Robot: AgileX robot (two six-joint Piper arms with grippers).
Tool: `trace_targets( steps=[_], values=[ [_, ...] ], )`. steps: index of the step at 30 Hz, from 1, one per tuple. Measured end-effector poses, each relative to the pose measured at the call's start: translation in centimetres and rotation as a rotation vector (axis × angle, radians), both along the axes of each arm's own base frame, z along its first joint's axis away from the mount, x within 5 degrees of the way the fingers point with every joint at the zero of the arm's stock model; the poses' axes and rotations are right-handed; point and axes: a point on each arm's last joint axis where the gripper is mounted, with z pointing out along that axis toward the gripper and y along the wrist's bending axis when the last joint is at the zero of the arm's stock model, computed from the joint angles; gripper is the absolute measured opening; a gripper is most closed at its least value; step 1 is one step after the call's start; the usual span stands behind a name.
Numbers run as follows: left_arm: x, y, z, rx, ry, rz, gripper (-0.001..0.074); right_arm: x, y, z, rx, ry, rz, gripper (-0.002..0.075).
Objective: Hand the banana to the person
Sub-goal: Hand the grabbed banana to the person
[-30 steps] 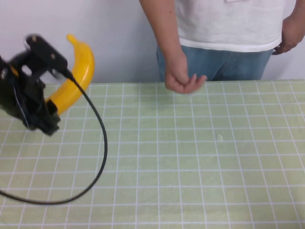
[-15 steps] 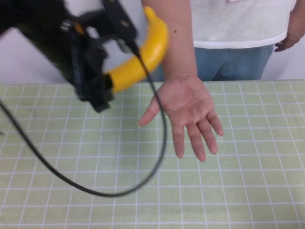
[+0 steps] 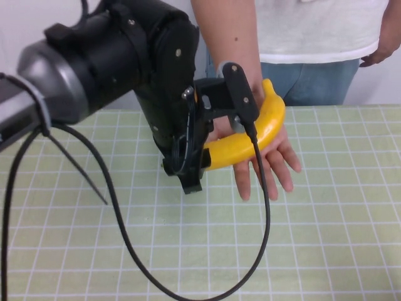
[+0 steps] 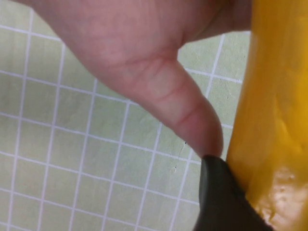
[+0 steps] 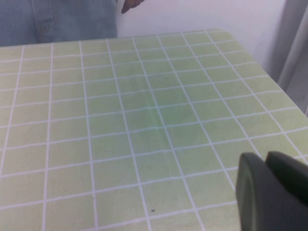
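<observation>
The person (image 3: pixel 313 37) stands behind the table in a white T-shirt and blue jeans, one open hand (image 3: pixel 266 153) held palm up over the table. My left gripper (image 3: pixel 210 153) is shut on the yellow banana (image 3: pixel 254 135) and holds it right over that palm. In the left wrist view the banana (image 4: pixel 274 110) fills one side beside a black finger (image 4: pixel 221 197), with the person's thumb (image 4: pixel 192 120) just next to it. My right gripper (image 5: pixel 269 192) is shut and empty above the green grid tablecloth, out of the high view.
The table (image 3: pixel 326 238) has a light green grid cloth. A black cable (image 3: pixel 125 244) loops from my left arm over the cloth. The person's other hand (image 3: pixel 382 44) hangs at the far right. In the right wrist view the table's edge (image 5: pixel 250 57) meets a white wall.
My left arm has swung from the far left to the centre with the banana. The person's hand has come forward, opened palm up, and now lies under the banana.
</observation>
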Motion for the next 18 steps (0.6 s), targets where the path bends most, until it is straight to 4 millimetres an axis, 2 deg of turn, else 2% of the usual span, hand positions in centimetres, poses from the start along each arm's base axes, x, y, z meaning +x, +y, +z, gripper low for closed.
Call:
trace_targets(
  steps=[5, 13, 15, 18],
  values=[
    [0.4, -0.4, -1.2, 0.02, 0.021, 0.0, 0.0283, 0.0, 0.0, 0.0, 0.0, 0.0, 0.0, -0.0011],
    [0.5, -0.5, -1.4, 0.007, 0.038, 0.073, 0.0283, 0.0, 0.0, 0.0, 0.0, 0.0, 0.0, -0.0011],
    [0.5, -0.5, -1.4, -0.004, 0.038, 0.103, 0.0333, 0.0, 0.0, 0.0, 0.0, 0.0, 0.0, -0.0011],
    [0.7, -0.5, -1.1, -0.015, 0.028, 0.167, 0.0516, 0.0, 0.0, 0.0, 0.0, 0.0, 0.0, -0.0011]
  ],
)
